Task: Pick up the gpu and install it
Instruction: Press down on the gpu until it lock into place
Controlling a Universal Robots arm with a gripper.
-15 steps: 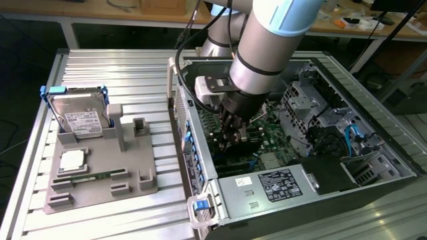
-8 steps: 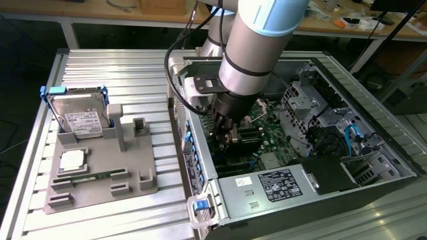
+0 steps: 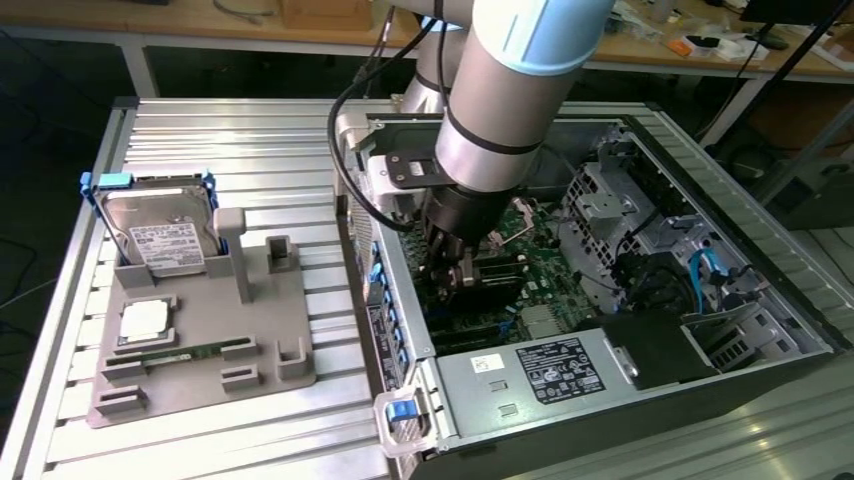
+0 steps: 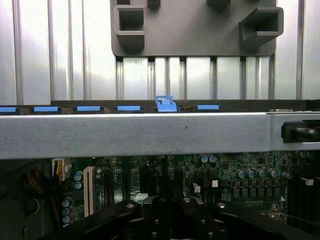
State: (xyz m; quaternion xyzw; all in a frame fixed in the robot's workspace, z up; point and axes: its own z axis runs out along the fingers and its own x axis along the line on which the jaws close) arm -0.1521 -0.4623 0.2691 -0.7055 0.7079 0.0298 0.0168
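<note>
We see the arm reaching down into the open computer case (image 3: 627, 330) that lies on its side on the ribbed metal desk (image 3: 240, 130). The tool (image 3: 461, 272) sits low over the green motherboard (image 3: 534, 255), its fingers pressed together, and a dark card with a green edge, which we take for the gpu (image 3: 487, 275), stands on edge right at its tip; whether the fingers pinch it we cannot tell. In the wrist view the tool (image 4: 167, 212) shows as dark fingers above the motherboard (image 4: 225, 172), below the case's grey metal wall (image 4: 150, 132). On the exterior view's left a grey fixture tray (image 3: 200, 340) rests on the desk, holding a silver hard drive (image 3: 163, 235) in a blue frame and a long narrow memory stick (image 3: 167, 352)
</note>
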